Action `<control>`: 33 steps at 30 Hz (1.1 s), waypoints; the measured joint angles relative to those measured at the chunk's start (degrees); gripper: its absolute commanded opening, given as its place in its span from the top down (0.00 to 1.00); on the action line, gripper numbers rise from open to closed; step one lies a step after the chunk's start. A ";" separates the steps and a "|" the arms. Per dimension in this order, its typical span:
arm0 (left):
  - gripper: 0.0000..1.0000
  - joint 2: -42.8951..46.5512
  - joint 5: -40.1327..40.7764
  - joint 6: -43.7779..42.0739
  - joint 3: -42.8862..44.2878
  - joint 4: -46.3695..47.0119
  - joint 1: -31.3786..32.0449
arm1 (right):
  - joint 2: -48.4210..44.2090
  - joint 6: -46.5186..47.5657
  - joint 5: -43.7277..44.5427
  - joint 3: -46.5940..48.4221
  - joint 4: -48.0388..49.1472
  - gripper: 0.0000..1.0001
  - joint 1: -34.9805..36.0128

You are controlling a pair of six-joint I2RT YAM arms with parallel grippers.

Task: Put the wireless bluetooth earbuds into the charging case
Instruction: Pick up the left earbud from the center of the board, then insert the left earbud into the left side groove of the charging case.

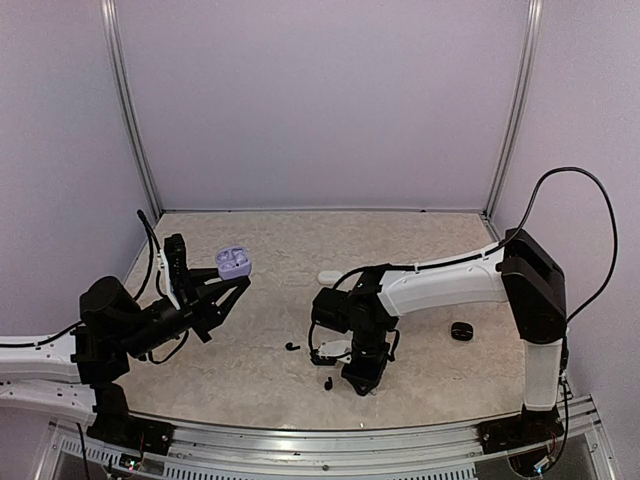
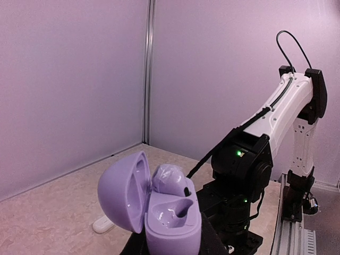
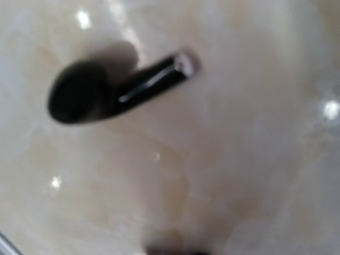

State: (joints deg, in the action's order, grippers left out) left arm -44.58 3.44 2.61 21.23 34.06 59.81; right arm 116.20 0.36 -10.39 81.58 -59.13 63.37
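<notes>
The left gripper (image 1: 228, 282) is clamped on the base of a lavender charging case (image 2: 159, 212) and holds it up off the table (image 1: 420, 250). Its lid (image 2: 125, 191) is swung open to the left. The case is smooth matt plastic, rounded like a pebble, with two moulded wells in its base. One lavender earbud (image 2: 169, 178) sits in the far well, and the near well shows only its bare hollow.

Beyond the case a white piece (image 1: 330, 277), rounded and elongate, lies on the table, too small to tell more.

The table is beige, marbled and slightly glossy. Near its middle a black earbud (image 1: 291, 346) lies alone. A second black earbud (image 1: 327, 383) lies just beside the right gripper (image 1: 362, 388), which points straight down at the surface.

The right wrist view is blurred and shows what is probably that second one: glossy black, with a bulbous head and a straight stem, lying flat. No fingers show clearly there, but that gripper's jaws are nearly closed.

Further right a black case (image 1: 461, 331), a small glossy pebble with its lid down, rests on the table, well apart from the gripper.
</notes>
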 measured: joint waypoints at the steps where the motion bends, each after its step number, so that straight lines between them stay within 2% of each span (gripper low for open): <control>1: 1.00 0.00 0.00 0.00 0.00 0.00 0.00 | 0.00 -0.02 0.04 0.02 -0.02 0.85 0.00; 8: 1.00 -0.07 0.00 0.00 0.00 0.00 0.00 | 0.00 0.04 0.81 1.07 -0.39 0.90 0.00; 17: 1.00 -0.66 0.00 -0.02 0.00 0.00 -0.02 | -2.58 0.33 4.42 4.26 1.20 0.91 -0.15; 26: 1.00 -2.21 -0.66 -0.07 0.00 0.26 -0.02 | -14.78 4.20 11.34 8.15 11.02 0.91 -0.22; 33: 1.00 -2.75 -2.49 -1.29 0.02 1.25 -0.02 | -26.40 8.66 10.54 7.52 23.04 0.91 -0.37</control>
State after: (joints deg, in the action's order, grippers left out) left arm -47.33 0.95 1.32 21.26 35.31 59.79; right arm 89.80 9.02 0.14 89.10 -36.10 63.00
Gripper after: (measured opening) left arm 0.211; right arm 0.153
